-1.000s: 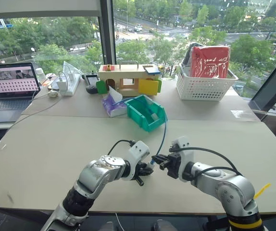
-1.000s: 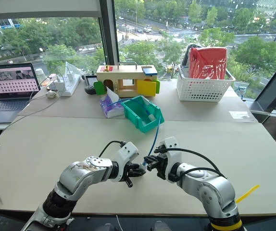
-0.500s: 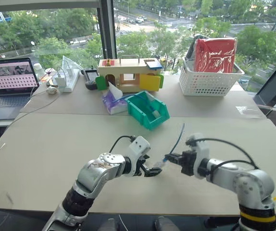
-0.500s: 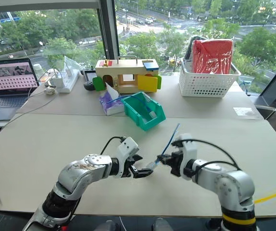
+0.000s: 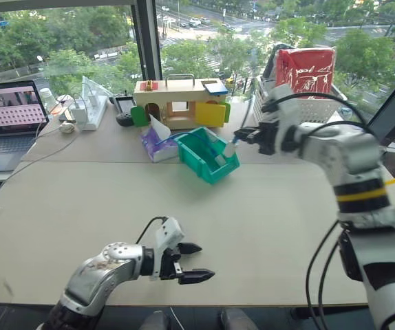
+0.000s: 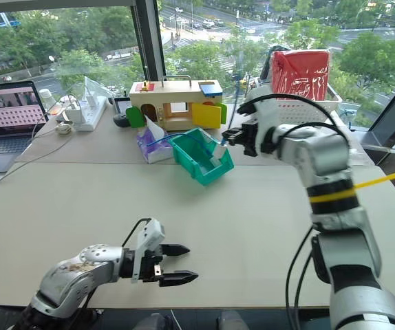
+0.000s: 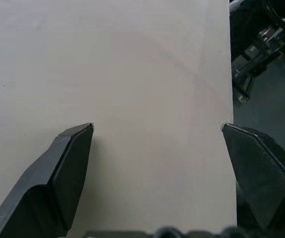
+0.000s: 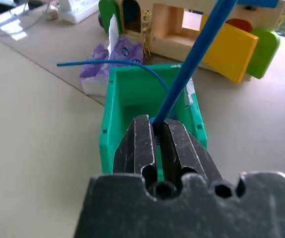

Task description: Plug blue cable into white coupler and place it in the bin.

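Observation:
My right gripper (image 5: 239,137) is shut on the blue cable (image 8: 192,59) and hangs just above the teal bin (image 5: 204,168) at the table's middle back. A small white piece, seemingly the white coupler (image 5: 230,148), sticks out past the fingertips over the bin's opening. From the right gripper (image 8: 155,124) the cable rises away, and another stretch of the blue cable (image 8: 107,63) arcs over the bin (image 8: 132,94) toward the tissue pack. My left gripper (image 5: 204,261) stands open and holds nothing, low over the bare table near its front edge; the left wrist view shows the left gripper (image 7: 157,129) with its jaws wide apart.
Behind the bin stand a purple tissue pack (image 5: 157,143), a wooden toy house (image 5: 180,103) and a white lattice basket (image 5: 297,113) with a red bag. A laptop (image 5: 8,113) and a power strip (image 5: 91,110) sit at the far left.
My left gripper opened, let go of the cable end and drew back toward the left. My right gripper carried the cable up and forward to above the bin.

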Robot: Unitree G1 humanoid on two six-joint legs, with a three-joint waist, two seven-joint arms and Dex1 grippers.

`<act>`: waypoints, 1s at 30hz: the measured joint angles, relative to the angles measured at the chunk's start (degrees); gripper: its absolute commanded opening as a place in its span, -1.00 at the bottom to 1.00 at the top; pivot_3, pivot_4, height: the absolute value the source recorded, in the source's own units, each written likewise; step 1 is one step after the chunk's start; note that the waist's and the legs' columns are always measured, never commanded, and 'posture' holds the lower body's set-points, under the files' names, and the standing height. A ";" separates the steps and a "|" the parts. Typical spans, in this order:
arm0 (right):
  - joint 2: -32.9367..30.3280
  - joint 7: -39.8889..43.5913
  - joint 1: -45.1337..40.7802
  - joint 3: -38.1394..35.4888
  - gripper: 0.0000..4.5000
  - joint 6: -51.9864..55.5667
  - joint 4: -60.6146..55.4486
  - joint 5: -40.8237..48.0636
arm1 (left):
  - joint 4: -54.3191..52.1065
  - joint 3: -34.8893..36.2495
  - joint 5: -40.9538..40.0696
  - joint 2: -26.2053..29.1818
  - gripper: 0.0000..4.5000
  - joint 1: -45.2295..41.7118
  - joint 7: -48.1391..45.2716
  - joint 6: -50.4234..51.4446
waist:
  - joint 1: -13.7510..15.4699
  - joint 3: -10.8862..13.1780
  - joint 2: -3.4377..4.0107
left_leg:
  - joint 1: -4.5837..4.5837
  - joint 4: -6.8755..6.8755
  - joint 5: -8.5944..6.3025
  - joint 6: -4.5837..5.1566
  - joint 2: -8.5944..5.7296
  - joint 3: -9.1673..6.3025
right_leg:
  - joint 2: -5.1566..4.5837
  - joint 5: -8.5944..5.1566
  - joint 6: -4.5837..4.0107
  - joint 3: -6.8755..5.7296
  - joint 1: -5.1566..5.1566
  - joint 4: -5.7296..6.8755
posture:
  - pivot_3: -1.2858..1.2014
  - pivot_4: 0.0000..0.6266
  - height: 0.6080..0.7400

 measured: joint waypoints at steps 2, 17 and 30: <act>2.63 3.14 -3.48 2.52 -1.00 -6.74 9.19 -4.42 | -0.58 1.85 -0.94 0.86 0.98 2.62 -0.51 -1.63 | -0.02 0.04 -0.01 | -0.03 0.00 -0.01 -0.01 0.01 0.00 | -0.03 0.02 -0.02 -0.01 -0.03 0.01 | 0.03 -0.52 1.00; 11.06 10.62 -11.73 -0.81 0.99 -27.87 38.25 -16.59 | -0.19 15.56 -1.66 -2.49 1.00 11.45 4.06 -15.61 | 0.01 0.14 0.03 | 0.01 -0.06 -0.03 -0.12 0.07 -0.03 | -0.07 0.12 -0.17 -0.12 -0.08 0.19 | 0.03 -0.52 1.00; -8.92 10.56 23.73 -21.85 0.99 -9.45 -20.13 -6.61 | 13.36 18.96 5.29 -9.56 1.00 -11.33 19.48 -21.28 | 3.10 0.36 0.00 | -0.30 0.05 -0.08 -0.21 -0.06 -0.29 | -0.16 0.15 -0.05 -0.29 -0.09 0.06 | 0.03 -0.52 1.00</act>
